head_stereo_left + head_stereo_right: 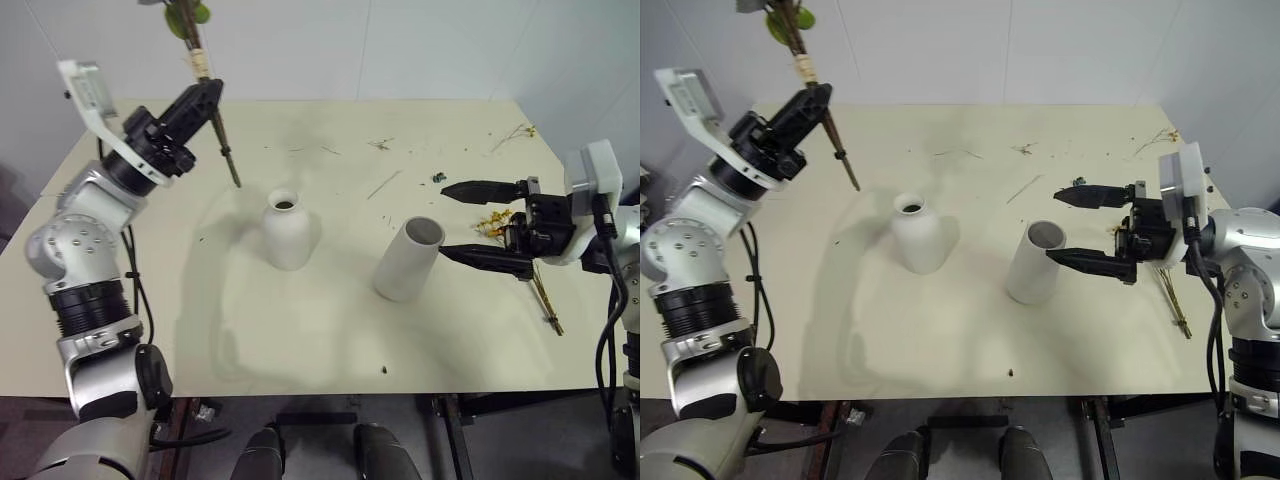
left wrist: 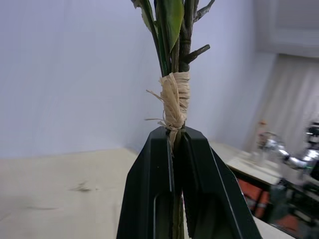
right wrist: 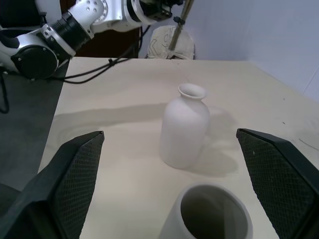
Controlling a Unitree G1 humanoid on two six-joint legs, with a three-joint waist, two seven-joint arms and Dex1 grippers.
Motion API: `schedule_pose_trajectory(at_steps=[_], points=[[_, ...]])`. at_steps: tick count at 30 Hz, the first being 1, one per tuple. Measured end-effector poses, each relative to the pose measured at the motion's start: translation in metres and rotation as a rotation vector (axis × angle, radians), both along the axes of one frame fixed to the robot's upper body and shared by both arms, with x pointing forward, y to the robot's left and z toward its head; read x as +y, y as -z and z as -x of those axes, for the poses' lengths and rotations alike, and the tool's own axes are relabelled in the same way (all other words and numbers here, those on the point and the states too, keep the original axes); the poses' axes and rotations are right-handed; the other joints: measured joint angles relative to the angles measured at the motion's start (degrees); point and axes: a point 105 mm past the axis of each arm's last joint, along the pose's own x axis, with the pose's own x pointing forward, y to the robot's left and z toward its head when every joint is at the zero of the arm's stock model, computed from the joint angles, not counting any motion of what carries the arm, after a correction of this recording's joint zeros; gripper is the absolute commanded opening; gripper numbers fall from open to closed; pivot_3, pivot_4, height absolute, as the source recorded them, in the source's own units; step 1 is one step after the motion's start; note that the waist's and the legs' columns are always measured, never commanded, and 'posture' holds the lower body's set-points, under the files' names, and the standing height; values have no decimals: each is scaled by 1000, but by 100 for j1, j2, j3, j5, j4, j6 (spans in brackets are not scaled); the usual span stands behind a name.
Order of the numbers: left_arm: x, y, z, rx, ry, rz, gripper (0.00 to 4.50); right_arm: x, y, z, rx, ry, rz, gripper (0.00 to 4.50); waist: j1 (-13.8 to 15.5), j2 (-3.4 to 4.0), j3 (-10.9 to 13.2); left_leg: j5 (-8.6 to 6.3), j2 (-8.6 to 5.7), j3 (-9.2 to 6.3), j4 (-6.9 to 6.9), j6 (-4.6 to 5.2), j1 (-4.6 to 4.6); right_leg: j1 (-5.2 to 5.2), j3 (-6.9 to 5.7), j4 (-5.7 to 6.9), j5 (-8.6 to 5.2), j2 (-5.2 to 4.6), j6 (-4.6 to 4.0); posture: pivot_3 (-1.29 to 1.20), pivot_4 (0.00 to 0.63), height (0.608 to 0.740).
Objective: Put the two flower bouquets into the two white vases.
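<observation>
Nearest the front edge of the table (image 1: 300,350) there's bare top, w/ just a dark speck. Mid-table stand the two white vases, apart from each other: the wide-mouthed cylinder vase (image 1: 408,260) toward the right side, looking slightly tilted from here, and the bottle-shaped vase (image 1: 287,231) w/ narrow neck near centre. Both look empty. The right gripper (image 1: 478,222) hangs level just right of the cylinder, fingers spread wide, holding nothing. Beside it, by the right edge, the small bouquet (image 1: 510,245) of yellow-orange flowers lies flat, thin stems trailing toward the front edge. Further back on the left side, the left gripper (image 1: 205,100) is raised above the table, fingers clenched on the tied stems of the large bouquet (image 1: 200,60), just below the straw-coloured binding; blooms are cut off up top, stem ends (image 1: 232,170) point down toward the bottle vase. Loose twigs (image 1: 385,180) litter the far-right corner area. My read: first bouquet's lifted, not yet placed. Next move needs stems brought upright over a vase mouth, then lowered in; the cylinder looks the easier fit for that thick bundle, IMO.
</observation>
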Motion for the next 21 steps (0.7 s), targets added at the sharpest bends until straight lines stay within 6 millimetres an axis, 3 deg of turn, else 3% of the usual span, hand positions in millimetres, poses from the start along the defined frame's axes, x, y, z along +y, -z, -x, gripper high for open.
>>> schedule_pose_trajectory(at_steps=[7,21], points=[[-33,17,-10,-69,72,-35,9,2,-2,-4,-16,27,-18,4500,-13,0,0,-1,0,0,-2,2,-6,-6,1,-5,0,0,0,0,150,740],[-39,38,-28,-167,33,-93,9,3,-1,3,-18,81,-58,4500,5,-1,0,-3,-2,-1,0,5,-15,-9,0,-8,0,0,2,0,150,740]])
